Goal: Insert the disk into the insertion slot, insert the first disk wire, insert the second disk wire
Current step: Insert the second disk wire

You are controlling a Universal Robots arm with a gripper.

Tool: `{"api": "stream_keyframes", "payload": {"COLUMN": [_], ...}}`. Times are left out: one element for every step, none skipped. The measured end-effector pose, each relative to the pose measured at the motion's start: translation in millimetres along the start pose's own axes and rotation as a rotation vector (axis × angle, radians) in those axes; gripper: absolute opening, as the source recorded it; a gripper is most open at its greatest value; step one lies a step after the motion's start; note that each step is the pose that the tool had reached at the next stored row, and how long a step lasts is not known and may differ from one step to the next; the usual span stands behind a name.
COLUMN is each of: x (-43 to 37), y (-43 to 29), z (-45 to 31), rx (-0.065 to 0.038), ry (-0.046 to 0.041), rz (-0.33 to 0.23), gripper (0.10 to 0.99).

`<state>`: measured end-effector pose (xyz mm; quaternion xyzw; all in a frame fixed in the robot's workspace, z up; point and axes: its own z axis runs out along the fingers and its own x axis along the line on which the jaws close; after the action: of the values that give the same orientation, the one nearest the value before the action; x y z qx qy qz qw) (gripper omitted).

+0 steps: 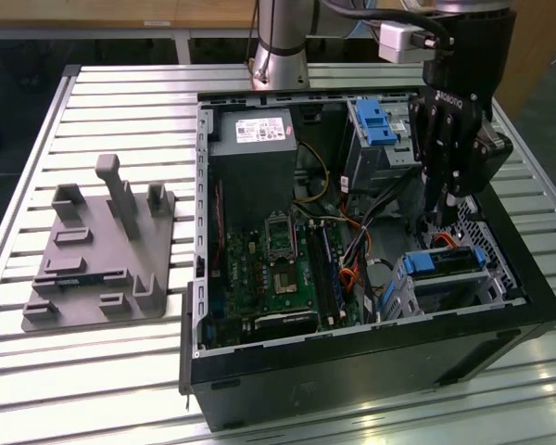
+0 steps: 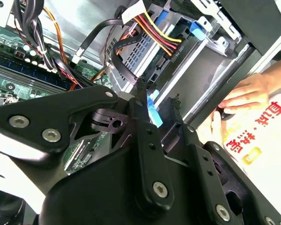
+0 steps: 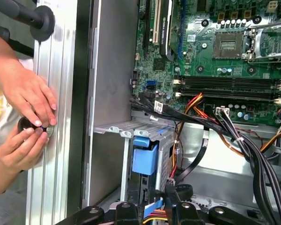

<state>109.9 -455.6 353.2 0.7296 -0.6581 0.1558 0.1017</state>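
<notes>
Closest to you, the gripper (image 2: pixel 158 101), matte black and built from flat bolted links, hangs inside the open black computer case (image 1: pixel 352 371). It is partly open, not clamped on anything. A thin, bright blue strip (image 2: pixel 152 111) lies right at its tip.

Just past it is the insertion slot (image 2: pixel 131 51), a box of grey perforated sheet metal. A bundle of red, yellow and black wires (image 2: pixel 154 35) is draped over it. The disk (image 1: pixel 442 263) sits in that slot, in the case corner at the exterior view's right, with its glossy blue plastic carrier showing at the open end.

Farther on, the green motherboard (image 3: pixel 225 61) lies flat, studded with sockets and long memory slots. Beyond the case wall, a person's hand (image 3: pixel 30 101) is down at the ribbed aluminium table (image 1: pixel 120 371). A grey moulded fixture (image 1: pixel 102 250) with upright posts stands well apart at the exterior view's left.
</notes>
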Motion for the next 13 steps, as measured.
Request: {"api": "stream_keyframes", "payload": {"x": [-0.1,-0.2,-0.3,-0.3,-0.4,-0.6,-0.8,-1.0,-1.5,-2.1,-2.7,-3.4,-3.9], "y": [0.3,0.5,0.6,0.7,0.7,0.7,0.7,0.7,0.7,0.6,0.5,0.4,0.3], "z": [0.2,0.4,0.7,0.8,0.9,1.1,1.2,1.3,1.2,1.1,1.1,1.0,1.1], "rx": [-0.001,-0.003,-0.005,-0.008,-0.011,-0.014,-0.016,-0.018,-0.020,-0.020,-0.021,-0.021,-0.021], "ry": [0.0012,0.0020,0.0027,0.0032,0.0036,0.0040,0.0044,0.0047,0.0050,0.0051,0.0053,0.0057,0.0061], "rz": [0.005,0.011,0.019,0.026,0.033,0.041,0.048,0.053,0.057,0.059,0.060,0.060,0.060], "gripper": [0.357,0.357,0.357,0.357,0.357,0.357,0.357,0.357,0.357,0.357,0.357,0.357,0.357]}}
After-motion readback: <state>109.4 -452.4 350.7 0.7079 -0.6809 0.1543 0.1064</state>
